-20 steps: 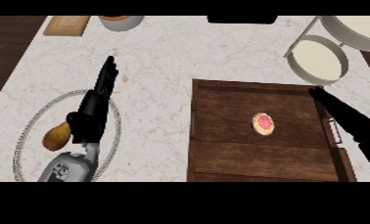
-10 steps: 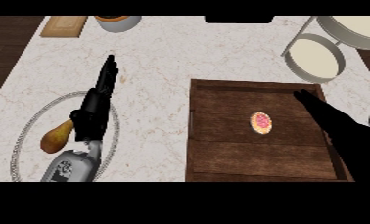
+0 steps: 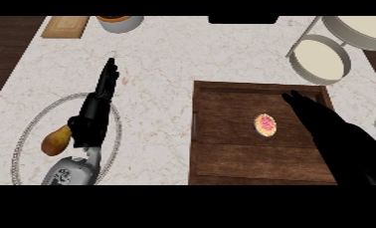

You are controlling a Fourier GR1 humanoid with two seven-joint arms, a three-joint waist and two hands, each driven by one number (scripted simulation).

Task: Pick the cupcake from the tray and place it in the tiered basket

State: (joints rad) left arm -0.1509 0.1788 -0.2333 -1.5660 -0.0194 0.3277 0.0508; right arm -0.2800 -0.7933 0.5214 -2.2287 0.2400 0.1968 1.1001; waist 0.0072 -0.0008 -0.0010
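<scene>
reach | right robot hand (image 3: 329,126) spread, empty, ready to close on cupcake (image 3: 266,124) just left | tiered basket (image 3: 320,60) ahead of it

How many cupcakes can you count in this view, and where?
1. The cupcake lies on the wooden tray, near its middle, just left of the right hand. That hand covers part of the tray, so another could be hidden.

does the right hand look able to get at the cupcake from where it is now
Probably yes. The right hand is over the tray, just right of the cupcake, its fingers straight, and nothing lies between them.
</scene>
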